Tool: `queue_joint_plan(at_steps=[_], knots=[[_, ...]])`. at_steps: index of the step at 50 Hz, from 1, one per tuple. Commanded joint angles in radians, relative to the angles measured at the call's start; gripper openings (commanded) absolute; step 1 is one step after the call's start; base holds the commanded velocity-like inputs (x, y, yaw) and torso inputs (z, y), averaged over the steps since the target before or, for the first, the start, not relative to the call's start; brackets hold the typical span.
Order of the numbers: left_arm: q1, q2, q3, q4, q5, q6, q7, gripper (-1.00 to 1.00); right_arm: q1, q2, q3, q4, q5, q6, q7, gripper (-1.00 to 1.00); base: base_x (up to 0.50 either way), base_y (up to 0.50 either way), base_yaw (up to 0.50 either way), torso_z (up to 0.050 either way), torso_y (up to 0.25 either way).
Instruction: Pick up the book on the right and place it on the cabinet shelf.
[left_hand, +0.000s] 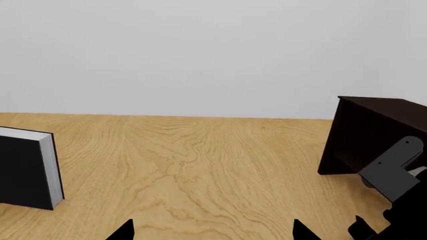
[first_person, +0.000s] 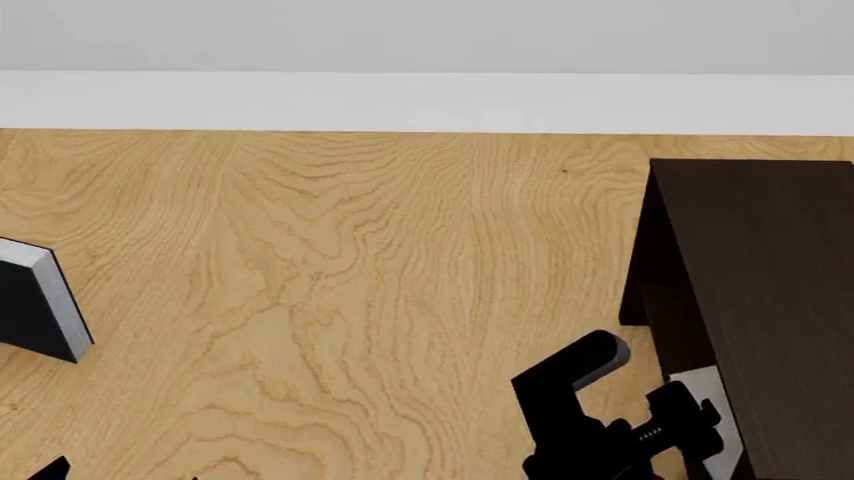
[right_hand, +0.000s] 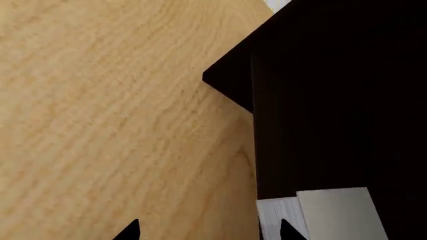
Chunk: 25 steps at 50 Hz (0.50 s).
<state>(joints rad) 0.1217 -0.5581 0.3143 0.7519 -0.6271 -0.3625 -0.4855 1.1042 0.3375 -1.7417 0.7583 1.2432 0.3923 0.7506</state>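
Observation:
The light grey book (right_hand: 337, 212) with white page edges lies at the open front of the dark brown cabinet (right_hand: 333, 100). My right gripper (right_hand: 208, 231) is open. One fingertip (right_hand: 288, 231) overlaps the book's page edge, and mostly wood shows between the tips. In the head view the cabinet (first_person: 761, 280) stands at the right, with the right arm (first_person: 574, 400) reaching into its open side, where a piece of the grey book (first_person: 697, 385) shows. My left gripper (left_hand: 213, 231) is open and empty over bare table.
A black-covered book (first_person: 34, 300) stands upright at the table's left, also in the left wrist view (left_hand: 27, 170). The wooden table (first_person: 374, 280) runs back to a white wall. The cabinet (left_hand: 373, 135) and right arm (left_hand: 393, 172) show in the left wrist view.

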Motion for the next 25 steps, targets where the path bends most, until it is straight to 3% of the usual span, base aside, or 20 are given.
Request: queue_joint_plan(at_steps=[1,25], knots=[[0.003,-0.003,0.001,0.001,0.001,0.004,-0.003,1.00,0.012,0.005,-0.009,-0.049,-0.024,0.001,0.024,1.00,0.00,0.00,0.00,0.000,0.000],[0.002,-0.006,0.005,0.003,0.000,0.004,-0.012,1.00,0.026,-0.032,-0.021,-0.143,-0.071,-0.045,-0.035,1.00,0.00,0.00,0.00,0.000,0.000]])
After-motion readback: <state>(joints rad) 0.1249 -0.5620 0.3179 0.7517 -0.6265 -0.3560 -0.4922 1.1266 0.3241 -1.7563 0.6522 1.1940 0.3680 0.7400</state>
